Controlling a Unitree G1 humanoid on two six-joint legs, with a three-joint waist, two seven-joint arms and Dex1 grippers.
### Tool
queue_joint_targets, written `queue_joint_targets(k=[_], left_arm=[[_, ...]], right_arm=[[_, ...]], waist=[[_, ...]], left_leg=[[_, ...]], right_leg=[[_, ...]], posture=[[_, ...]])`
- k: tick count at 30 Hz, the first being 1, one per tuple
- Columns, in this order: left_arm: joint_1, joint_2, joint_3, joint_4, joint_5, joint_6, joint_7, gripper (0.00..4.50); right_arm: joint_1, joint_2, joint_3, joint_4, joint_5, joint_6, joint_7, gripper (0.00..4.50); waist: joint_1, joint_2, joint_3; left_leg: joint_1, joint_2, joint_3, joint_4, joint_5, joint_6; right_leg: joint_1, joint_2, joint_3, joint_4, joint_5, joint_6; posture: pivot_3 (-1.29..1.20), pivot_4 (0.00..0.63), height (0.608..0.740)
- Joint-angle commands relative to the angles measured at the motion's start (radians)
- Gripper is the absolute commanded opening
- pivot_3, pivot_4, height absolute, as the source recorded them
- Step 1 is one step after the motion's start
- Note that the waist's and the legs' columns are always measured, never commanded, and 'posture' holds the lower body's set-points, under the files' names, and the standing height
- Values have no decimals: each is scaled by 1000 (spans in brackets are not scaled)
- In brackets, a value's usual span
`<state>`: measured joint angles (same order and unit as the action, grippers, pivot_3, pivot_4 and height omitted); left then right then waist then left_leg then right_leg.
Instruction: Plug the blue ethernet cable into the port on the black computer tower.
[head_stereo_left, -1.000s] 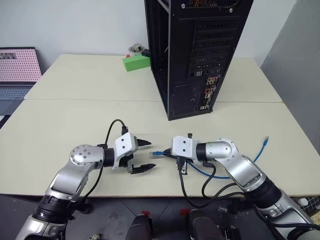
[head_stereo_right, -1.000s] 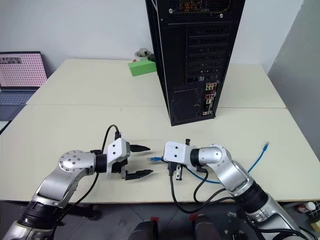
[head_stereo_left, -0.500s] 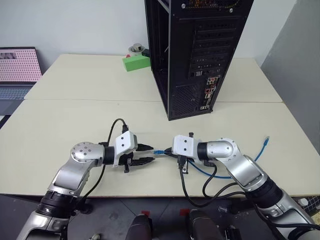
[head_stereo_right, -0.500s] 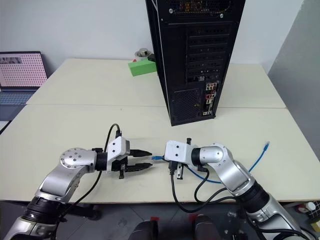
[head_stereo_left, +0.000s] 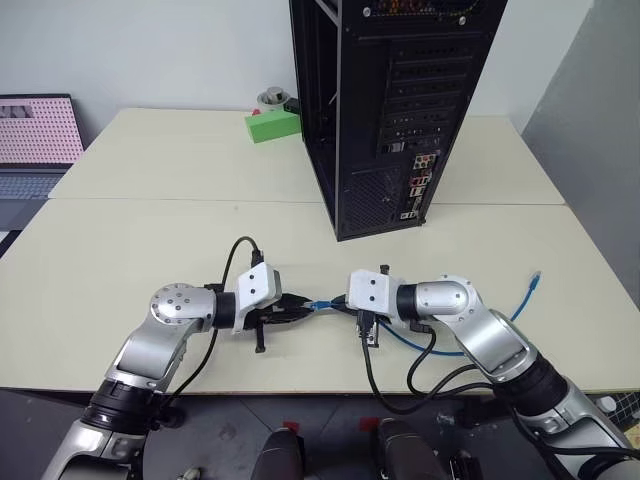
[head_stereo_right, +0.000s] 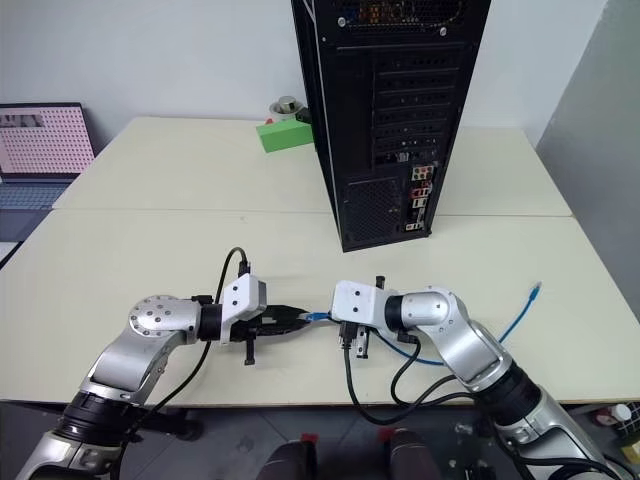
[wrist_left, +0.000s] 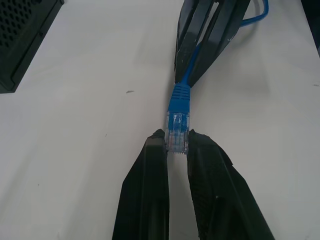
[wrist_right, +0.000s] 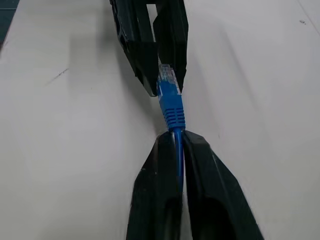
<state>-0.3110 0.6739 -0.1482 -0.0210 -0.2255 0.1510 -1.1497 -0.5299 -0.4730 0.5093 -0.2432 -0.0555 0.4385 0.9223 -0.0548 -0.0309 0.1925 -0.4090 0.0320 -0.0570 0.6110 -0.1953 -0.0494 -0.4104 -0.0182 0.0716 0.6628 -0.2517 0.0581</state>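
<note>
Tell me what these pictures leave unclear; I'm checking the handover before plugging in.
- Port on the black computer tower: too small in the eye views to pick out among the rear connectors.
- Blue ethernet cable: its middle is hidden behind the right arm.

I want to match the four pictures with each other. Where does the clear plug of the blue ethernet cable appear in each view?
Left eye view: clear plug low centre, between the two end effectors.
Right eye view: plug low centre, between them too.
Left wrist view: plug at centre, pinched at the left end effector tips.
Right wrist view: plug upper centre; right end effector holds the blue ethernet cable behind it.
Shared landmark: the blue strain-relief boot.
</note>
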Motion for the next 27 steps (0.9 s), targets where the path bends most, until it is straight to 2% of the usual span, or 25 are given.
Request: queue_joint_targets(k=[1,4,9,11,15,18,21,27], left_arm=[[-3,-6,-10,15,28,-95,-6,270],[-1,-22,-22,31,54,-180,6,270],[-25,-83,-27,123,184,-489,128,270],[-33,-96,-26,168,235,-603,178,270],[-58,-95,-33,299,440,-994,362,270],[-79,-86,-25,365,571,-1170,485,270],[-92,-89,-8,398,670,-1278,606,270],[-125,-82,-9,434,770,-1319,752,270]], right_arm=[[-2,-39,-35,-64,22,-2,36,1248],[11,-90,-85,-94,65,21,76,2006],[78,-130,-244,-166,251,177,105,3480],[95,-119,-283,-185,300,235,84,3502],[137,-48,-384,-201,443,384,27,3502],[145,-6,-415,-197,506,447,-14,3502],[144,44,-441,-175,570,493,-44,3502],[129,68,-424,-133,614,511,-70,3502]], waist=[[1,0,0],[1,0,0],[13,0,0],[17,0,0],[16,0,0],[21,0,0],[23,0,0],[24,0,0]], left_leg=[[0,0,0,0,0,0],[0,0,0,0,0,0],[0,0,0,0,0,0],[0,0,0,1,0,0],[0,0,0,1,0,0],[0,0,0,1,0,0],[0,-1,0,1,0,0],[0,-1,0,1,0,0]], right_leg=[[0,0,0,0,0,0],[0,0,0,0,0,0],[1,0,0,-1,0,0],[1,0,0,0,0,0],[1,0,0,0,0,0],[1,0,0,0,1,0],[2,-1,0,-1,1,1],[2,-1,0,0,1,1]], posture=[[0,150,740],[0,150,740],[0,150,740],[0,150,740],[0,150,740],[0,150,740],[0,150,740],[0,150,740]])
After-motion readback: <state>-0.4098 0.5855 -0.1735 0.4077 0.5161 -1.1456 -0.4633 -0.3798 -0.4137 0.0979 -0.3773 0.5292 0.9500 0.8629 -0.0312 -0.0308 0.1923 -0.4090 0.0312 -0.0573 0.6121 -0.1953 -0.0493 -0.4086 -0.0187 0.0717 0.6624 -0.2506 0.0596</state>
